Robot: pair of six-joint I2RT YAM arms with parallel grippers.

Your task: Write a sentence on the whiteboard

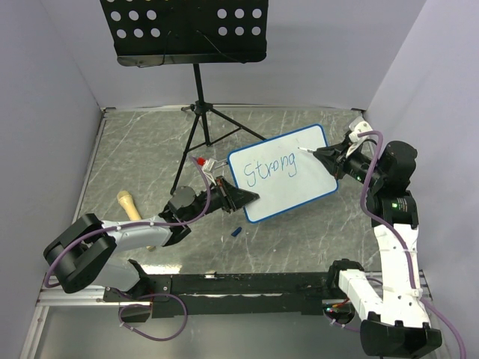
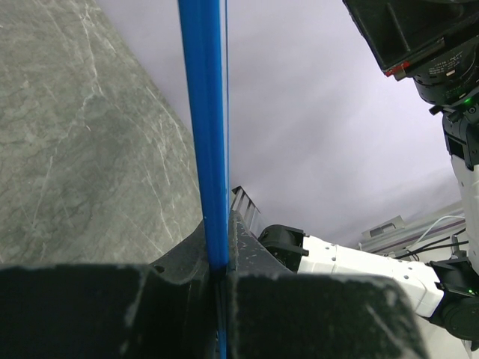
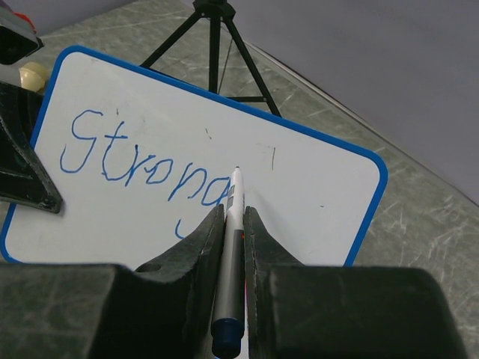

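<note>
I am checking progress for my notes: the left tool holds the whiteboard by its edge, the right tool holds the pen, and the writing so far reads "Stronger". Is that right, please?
Not quite: the writing reads only "Strong", as the right wrist view shows. The rest stands: the left tool holds the whiteboard by its edge and the right tool holds the pen.

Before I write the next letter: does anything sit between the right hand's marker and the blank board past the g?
Nothing visible does. The marker in the right hand points at the whiteboard just past the lettering, where nothing lies on the white surface. The left hand clamps the edge near the S, away from that stretch.
</note>
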